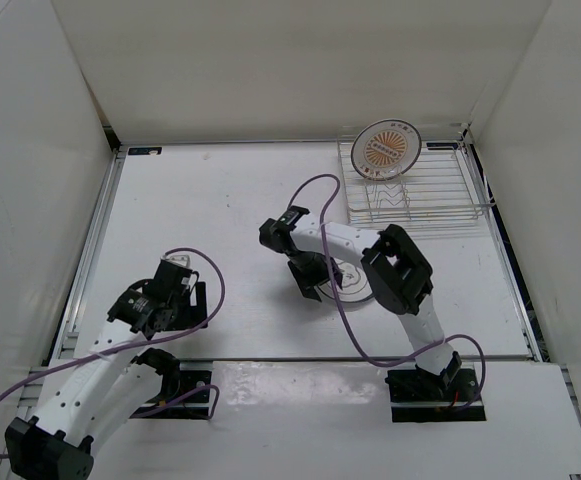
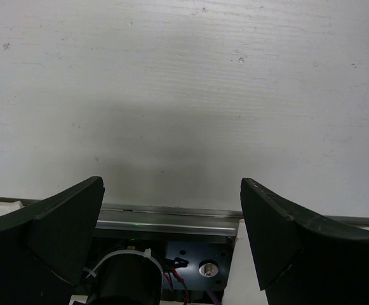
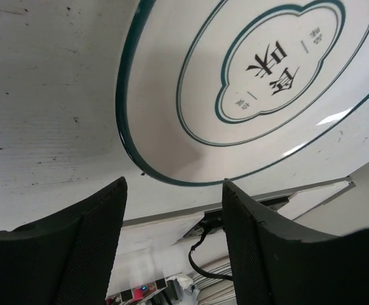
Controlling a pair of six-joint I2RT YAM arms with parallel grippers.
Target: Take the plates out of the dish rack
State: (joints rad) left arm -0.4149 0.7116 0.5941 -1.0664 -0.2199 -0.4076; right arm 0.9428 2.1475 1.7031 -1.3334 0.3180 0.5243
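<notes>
The dish rack (image 1: 425,195) of thin wire stands at the far right of the table. The plate with the orange sunburst centre (image 1: 386,148) stands upright at its back left. A white plate with dark flower-outline rings (image 1: 352,288) lies flat on the table, partly hidden under my right arm. In the right wrist view this plate (image 3: 235,82) fills the top. My right gripper (image 1: 310,280) is open and empty just off the plate's rim, and its fingers (image 3: 63,248) are not touching it. My left gripper (image 1: 165,292) is open and empty at the near left. I see no second white plate.
White walls enclose the table on three sides. A metal rail (image 2: 171,219) runs along the table's near edge, with the arm's base plate below it. Purple cables (image 1: 345,310) loop from both arms over the table.
</notes>
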